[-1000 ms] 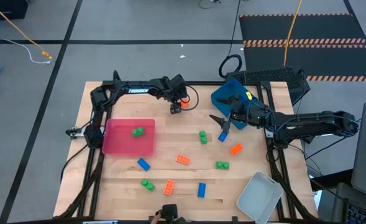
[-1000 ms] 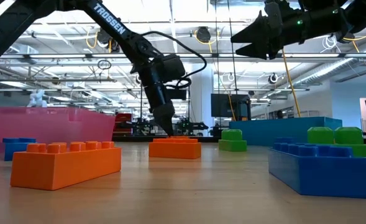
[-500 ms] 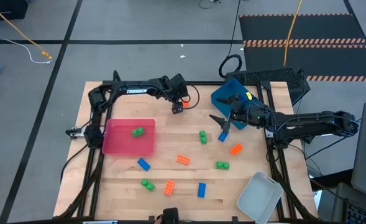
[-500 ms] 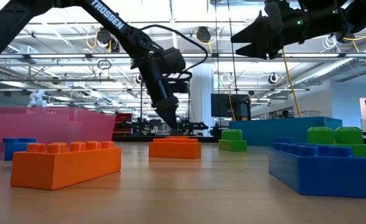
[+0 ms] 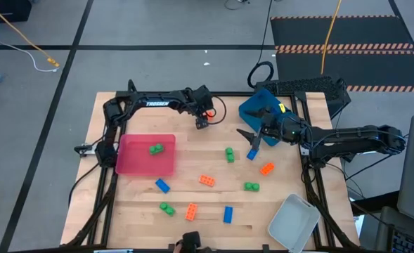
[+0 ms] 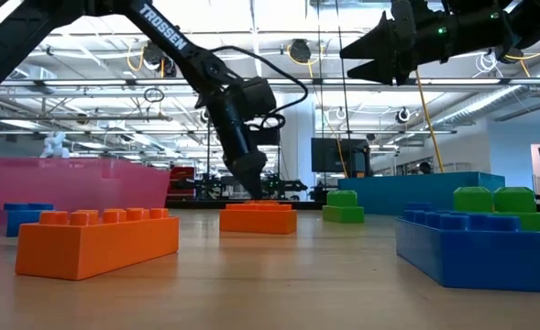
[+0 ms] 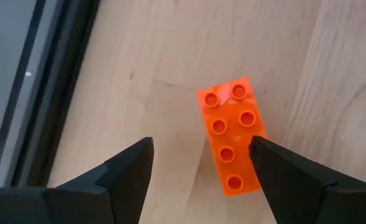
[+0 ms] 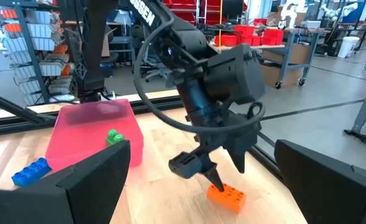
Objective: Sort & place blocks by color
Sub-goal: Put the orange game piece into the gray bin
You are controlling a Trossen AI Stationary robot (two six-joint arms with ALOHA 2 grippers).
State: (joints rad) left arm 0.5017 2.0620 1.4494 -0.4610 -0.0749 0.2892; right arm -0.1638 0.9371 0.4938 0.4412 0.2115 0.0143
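My left gripper [image 5: 202, 122] [image 7: 201, 149] is open near the table's far edge, fingers pointing down. It hovers just over an orange eight-stud block [image 7: 232, 138] [image 8: 227, 194] that lies flat on the wood, with one finger on either side of it. My right gripper [image 5: 247, 137] [image 6: 370, 50] is open and raised, in front of the blue tray [image 5: 263, 105]. One green block [image 5: 155, 148] lies in the red tray [image 5: 140, 163]. Several green, orange and blue blocks are scattered on the table, among them an orange one [image 5: 207, 180] and a blue one [image 5: 251, 154].
A clear-grey tray [image 5: 293, 221] sits tilted at the near right corner. Loose blocks fill the middle and near part of the table, such as a green [image 5: 230, 154], an orange [image 5: 266, 169] and a blue [image 5: 228, 214]. Bare wood lies between the red tray and the left gripper.
My left gripper has shifted slightly toward the table's right along the far edge. It stayed at about the same height over the orange block.
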